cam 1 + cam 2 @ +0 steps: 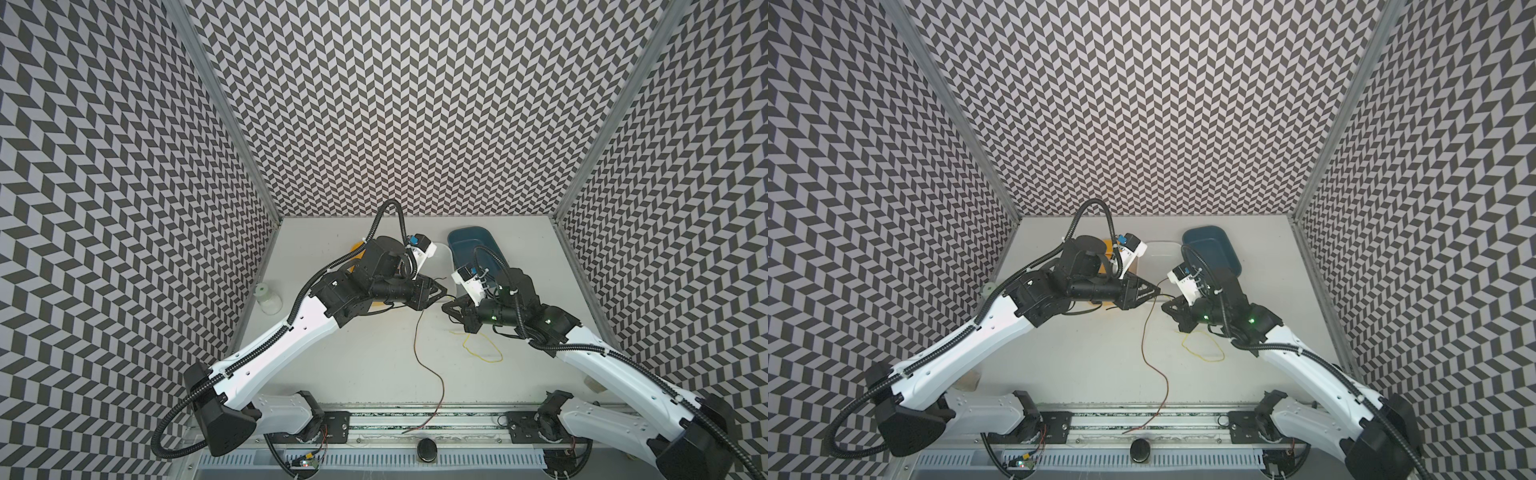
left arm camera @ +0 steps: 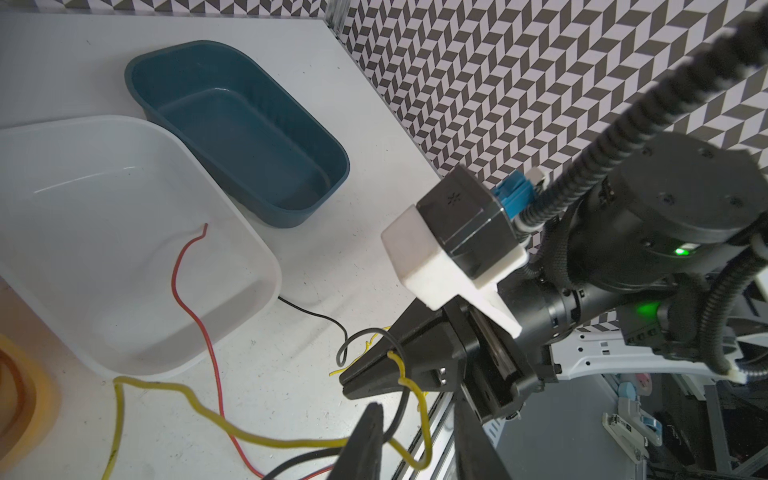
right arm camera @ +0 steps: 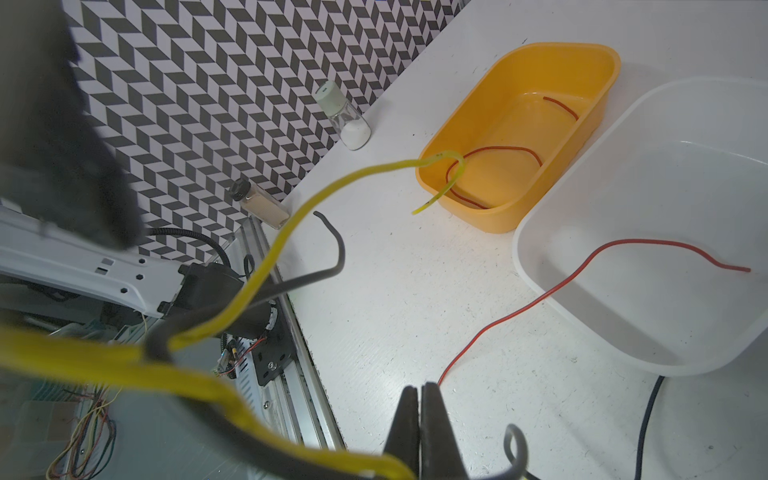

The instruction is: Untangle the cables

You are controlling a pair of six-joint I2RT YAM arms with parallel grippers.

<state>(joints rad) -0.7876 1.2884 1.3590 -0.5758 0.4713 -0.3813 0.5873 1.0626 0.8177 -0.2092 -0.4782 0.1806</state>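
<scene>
We found the cables (image 2: 286, 442), thin red, yellow and black wires, tangled mid-table between the arms. A red strand trailed toward 6 o'clock, and a red end lay in the white tray (image 2: 104, 249) at 12. The right gripper (image 2: 349, 382) pinched yellow and black; the left gripper (image 1: 440, 291) stood part-open around them.

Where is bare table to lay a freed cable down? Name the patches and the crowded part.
Free: near-left table, between the left arm and the red cable; also the strip between the blue tray and the right wall. Crowded: the middle, where left gripper and right gripper meet over tangled cables, white tray right behind.
</scene>
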